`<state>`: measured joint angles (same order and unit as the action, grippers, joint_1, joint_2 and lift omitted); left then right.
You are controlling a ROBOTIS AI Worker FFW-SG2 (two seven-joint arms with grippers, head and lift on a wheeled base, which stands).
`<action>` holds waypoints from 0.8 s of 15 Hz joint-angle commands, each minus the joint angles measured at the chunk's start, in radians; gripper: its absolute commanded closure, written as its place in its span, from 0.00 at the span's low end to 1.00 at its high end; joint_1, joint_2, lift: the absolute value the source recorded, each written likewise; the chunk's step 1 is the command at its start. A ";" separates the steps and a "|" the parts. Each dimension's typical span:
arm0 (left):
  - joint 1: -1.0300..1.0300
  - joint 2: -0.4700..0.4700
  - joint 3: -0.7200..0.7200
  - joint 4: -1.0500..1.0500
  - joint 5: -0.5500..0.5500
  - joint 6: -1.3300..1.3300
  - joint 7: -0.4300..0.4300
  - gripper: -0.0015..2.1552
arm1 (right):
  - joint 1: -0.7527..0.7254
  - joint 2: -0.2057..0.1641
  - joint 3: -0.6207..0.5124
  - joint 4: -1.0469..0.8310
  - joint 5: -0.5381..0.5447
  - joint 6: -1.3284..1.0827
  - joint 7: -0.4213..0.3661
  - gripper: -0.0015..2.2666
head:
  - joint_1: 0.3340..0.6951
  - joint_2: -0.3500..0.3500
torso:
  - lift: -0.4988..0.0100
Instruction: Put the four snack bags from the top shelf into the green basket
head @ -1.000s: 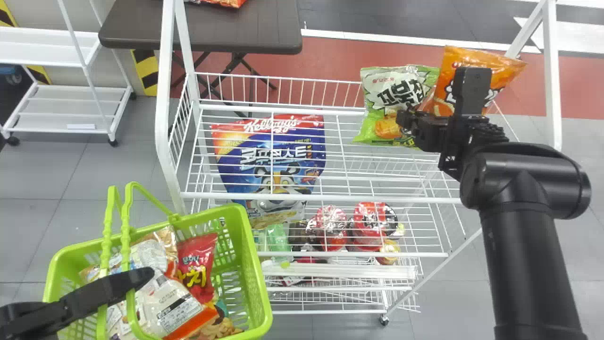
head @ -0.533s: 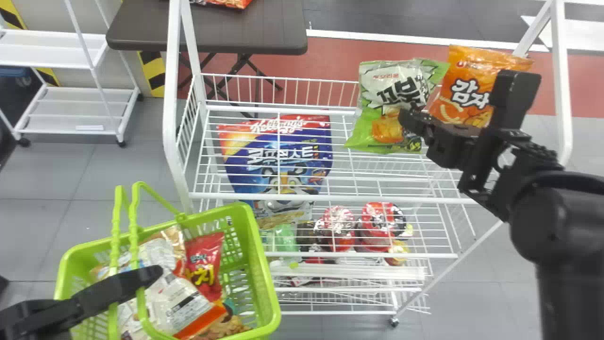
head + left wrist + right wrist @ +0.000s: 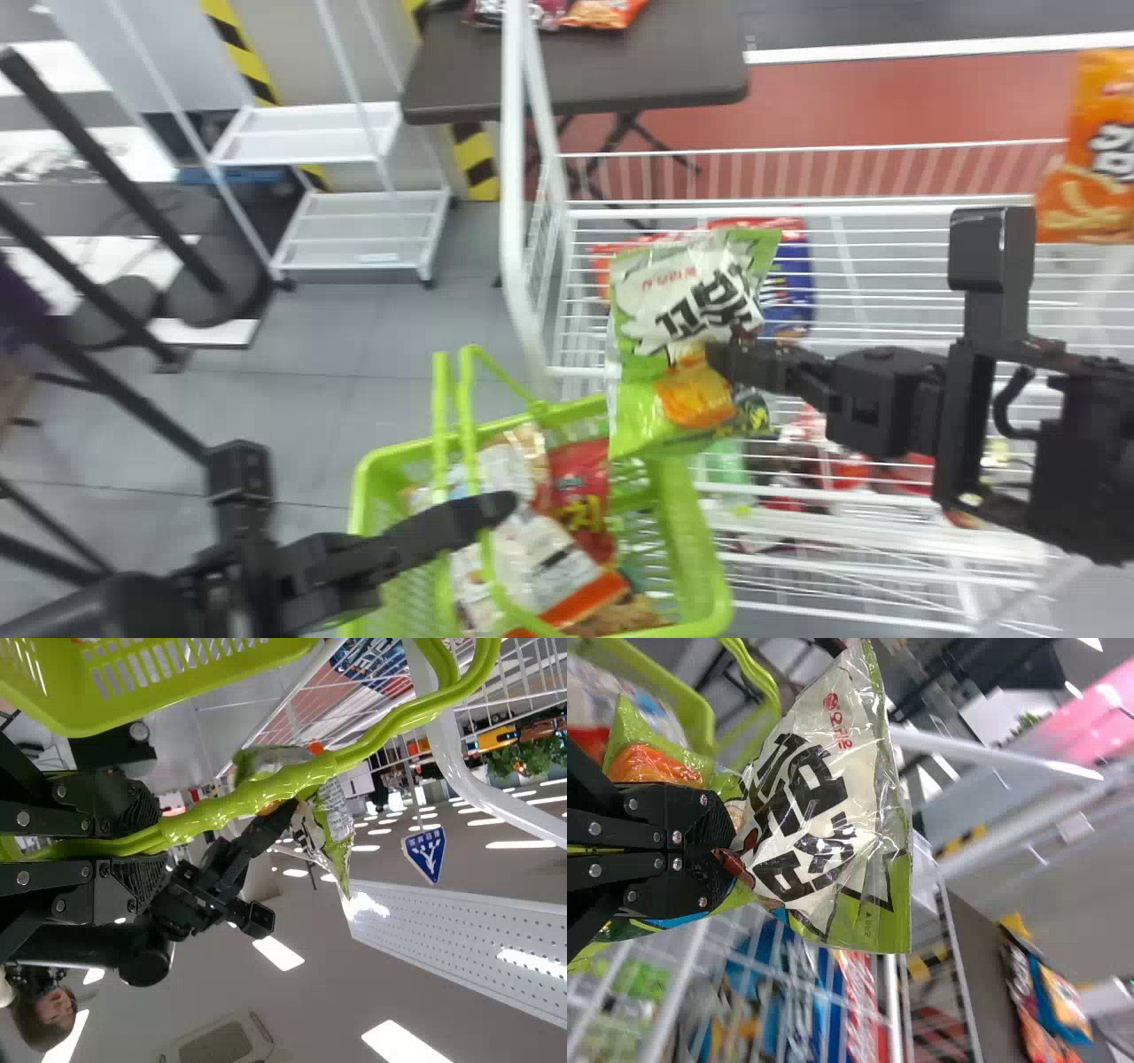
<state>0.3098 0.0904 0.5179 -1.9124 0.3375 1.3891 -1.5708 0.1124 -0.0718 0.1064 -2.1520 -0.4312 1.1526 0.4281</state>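
My right gripper (image 3: pixel 731 363) is shut on the green and white snack bag (image 3: pixel 687 301), held upright over the basket's right rear corner. In the right wrist view the bag (image 3: pixel 824 797) is pinched by the right gripper (image 3: pixel 735 855). An orange snack bag (image 3: pixel 1094 168) stands at the top shelf's right. The green basket (image 3: pixel 700 549) holds several bags, among them a red one (image 3: pixel 580 487). My left gripper (image 3: pixel 496 509) is at its handles; in the left wrist view the left gripper (image 3: pixel 146 837) is closed around the green handles (image 3: pixel 257 793).
The white wire shelf (image 3: pixel 886 213) stands behind and right of the basket, with a blue and red bag (image 3: pixel 788 283) and cups on lower levels. A dark table (image 3: pixel 656 71) is behind it, a white cart (image 3: pixel 363 230) at the left.
The right gripper has carried the green and white bag leftward, away from the orange bag and over to the basket. The head view has swung left.
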 commanded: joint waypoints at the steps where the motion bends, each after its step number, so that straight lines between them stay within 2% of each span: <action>1: 0.000 0.000 -0.004 0.000 0.003 0.000 -0.010 1.00 | -0.005 0.007 0.064 0.057 -0.054 -0.009 -0.002 0.99 | 1.00 0.90 | 0.98; 3: 0.000 0.000 -0.004 -0.002 0.005 0.000 -0.010 1.00 | -0.013 0.009 0.099 0.115 -0.095 -0.015 -0.006 0.99 | 1.00 1.00 | 0.98; 5: 0.000 0.002 -0.004 -0.002 0.005 0.000 -0.010 1.00 | -0.022 0.009 0.133 0.161 -0.095 -0.015 -0.011 0.99 | 1.00 1.00 | 0.98; 8: -0.001 0.002 -0.006 -0.002 0.006 0.000 -0.010 1.00 | -0.050 0.004 0.153 0.179 -0.061 0.181 -0.038 0.99 | 1.00 1.00 | 0.98; 9: -0.001 0.002 -0.006 0.000 0.006 0.000 -0.010 1.00 | -0.065 -0.002 0.150 0.167 -0.021 0.252 -0.038 0.91 | 1.00 1.00 | 0.98; 10: -0.003 0.002 -0.006 0.001 0.006 0.000 -0.010 1.00 | -0.099 -0.006 0.145 0.161 -0.004 0.341 -0.022 0.65 | 1.00 1.00 | 0.98; 11: -0.005 0.003 -0.006 0.003 0.006 0.000 -0.010 1.00 | -0.145 -0.016 0.144 0.166 -0.004 0.420 -0.012 0.12 | 1.00 1.00 | 0.98; 12: -0.006 0.002 -0.007 0.001 0.005 0.000 -0.010 1.00 | -0.163 -0.023 0.144 0.172 -0.006 0.420 -0.012 0.00 | 1.00 1.00 | 0.98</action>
<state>0.3057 0.0928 0.5118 -1.9117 0.3433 1.3891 -1.5708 -0.0120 -0.0836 0.2511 -1.9865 -0.4402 1.5164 0.4154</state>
